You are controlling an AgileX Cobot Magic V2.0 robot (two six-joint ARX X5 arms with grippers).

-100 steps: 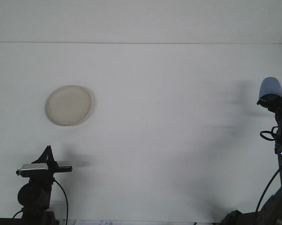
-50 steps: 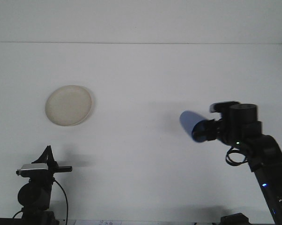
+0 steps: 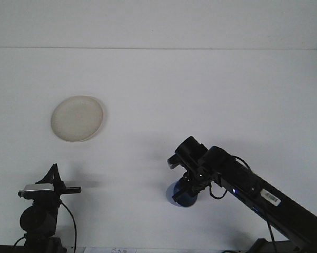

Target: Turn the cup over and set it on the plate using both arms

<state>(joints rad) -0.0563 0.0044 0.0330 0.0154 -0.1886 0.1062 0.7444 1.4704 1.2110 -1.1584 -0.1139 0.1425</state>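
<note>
Round matte cream plate (image 3: 77, 118); rounded blue cup (image 3: 182, 196), seemingly under right end effector (image 3: 186, 188).

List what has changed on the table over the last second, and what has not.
The right arm's end effector swung from the far right edge in toward the middle and came down, carrying the blue plastic cup from held high to low at the white tabletop. Whether the cup is released cannot be told. The round cream plate and the left arm's end effector stayed put.
</note>
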